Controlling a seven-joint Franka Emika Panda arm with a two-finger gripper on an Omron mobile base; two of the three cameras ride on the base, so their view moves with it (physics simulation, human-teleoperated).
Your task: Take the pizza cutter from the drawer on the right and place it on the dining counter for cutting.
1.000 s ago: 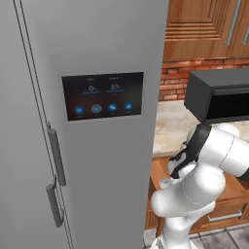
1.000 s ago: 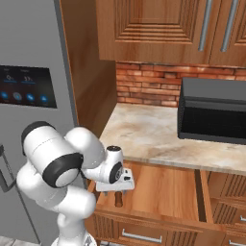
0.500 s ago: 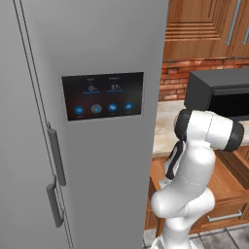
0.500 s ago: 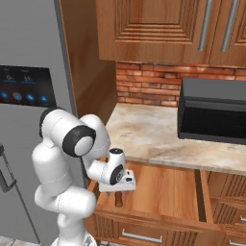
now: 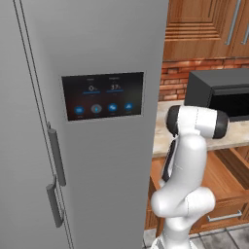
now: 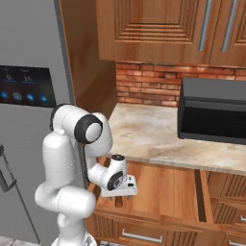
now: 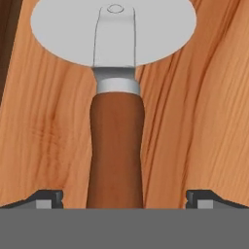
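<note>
The pizza cutter (image 7: 116,141) lies flat on the light orange floor of the open drawer (image 6: 166,192). It has a brown wooden handle and a round grey blade at the far end. My gripper (image 7: 124,198) hangs just above the handle, open, with one dark fingertip (image 7: 48,197) on each side of it and a wide gap to the wood. From the right base view the gripper (image 6: 116,197) reaches down into the drawer's left part. The dining counter is out of view.
A tall grey fridge (image 5: 87,121) with a dark touch panel stands close on the left. Above the drawer runs a beige stone worktop (image 6: 144,134) carrying a black microwave (image 6: 214,115). Wooden wall cabinets (image 6: 163,29) hang overhead. The drawer front has a silver bar handle (image 6: 141,236).
The arm's elbow has swung upward and straightened over the drawer, while the hand has stayed low above the cutter's handle. The jaws have stayed wide apart.
</note>
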